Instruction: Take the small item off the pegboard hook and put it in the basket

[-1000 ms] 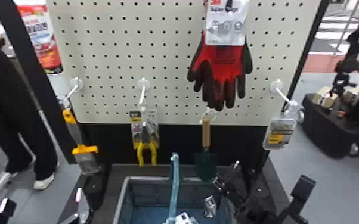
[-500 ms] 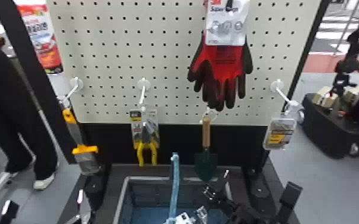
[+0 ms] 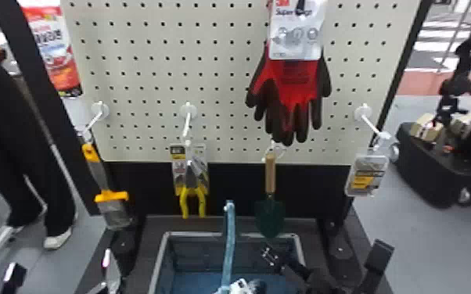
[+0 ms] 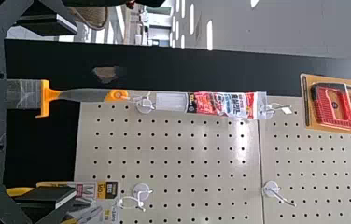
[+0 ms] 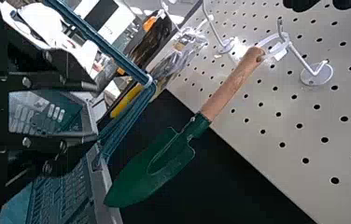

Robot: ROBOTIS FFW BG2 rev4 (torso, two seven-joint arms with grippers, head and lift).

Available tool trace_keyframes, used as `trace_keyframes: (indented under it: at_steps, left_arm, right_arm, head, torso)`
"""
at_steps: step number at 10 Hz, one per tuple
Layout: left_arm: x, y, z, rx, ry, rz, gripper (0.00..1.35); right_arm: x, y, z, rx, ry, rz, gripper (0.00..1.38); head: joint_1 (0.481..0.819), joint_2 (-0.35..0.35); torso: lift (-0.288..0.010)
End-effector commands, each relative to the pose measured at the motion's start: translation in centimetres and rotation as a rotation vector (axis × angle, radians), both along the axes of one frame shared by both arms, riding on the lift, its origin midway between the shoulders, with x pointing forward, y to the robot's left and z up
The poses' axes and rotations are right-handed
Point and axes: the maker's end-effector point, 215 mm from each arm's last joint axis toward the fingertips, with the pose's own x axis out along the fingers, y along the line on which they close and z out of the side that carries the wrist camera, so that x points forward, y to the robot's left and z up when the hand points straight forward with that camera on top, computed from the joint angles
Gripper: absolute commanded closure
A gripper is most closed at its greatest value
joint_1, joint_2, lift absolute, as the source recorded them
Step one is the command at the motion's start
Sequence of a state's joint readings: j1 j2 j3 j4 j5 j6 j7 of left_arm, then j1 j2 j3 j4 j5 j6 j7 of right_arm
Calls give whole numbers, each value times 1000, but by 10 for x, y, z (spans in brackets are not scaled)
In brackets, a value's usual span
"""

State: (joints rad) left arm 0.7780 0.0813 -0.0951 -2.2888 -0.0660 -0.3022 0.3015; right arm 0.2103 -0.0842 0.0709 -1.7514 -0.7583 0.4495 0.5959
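Trowel (image 3: 270,176), probably the target, hangs handle-up in the head view at the far side of the basket (image 3: 159,262), likely for a short transfer. Left wrist view: left end effector (image 4: 73,112) wide, empty. Right wrist view: loop (image 5: 281,52) on hook (image 5: 300,57) suspends the trowel; right end effector (image 5: 95,112) parted, empty, near the blade.

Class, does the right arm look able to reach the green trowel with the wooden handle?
Probably yes: the right gripper is open and the trowel hangs ahead, and the basket's blue handle stands off to the left.
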Motion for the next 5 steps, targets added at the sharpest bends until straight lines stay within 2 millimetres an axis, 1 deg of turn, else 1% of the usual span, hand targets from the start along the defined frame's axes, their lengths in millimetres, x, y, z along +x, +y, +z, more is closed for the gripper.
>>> trace_keyframes:
  at_steps: [1, 2, 3, 5]
  left_arm:
    - [0, -1, 0, -2, 0, -2, 98]
    - [0, 0, 0, -1, 0, -1, 98]
    - [0, 0, 0, -2, -1, -1, 98]
    - [0, -1, -1, -4, 1, -2, 98]
  right_arm:
    - [1, -1, 1, -2, -4, -2, 42]
    - [1, -1, 1, -2, -4, -2, 125]
    - [1, -1, 1, 0, -4, -2, 176]
    - [1, 0, 1, 1, -5, -1, 194]
  head:
    - [549, 0]
    - [549, 0]
    - [549, 0]
    - [549, 0]
  torso:
    - [-100]
    - [-100]
    - [-100]
    - [-100]
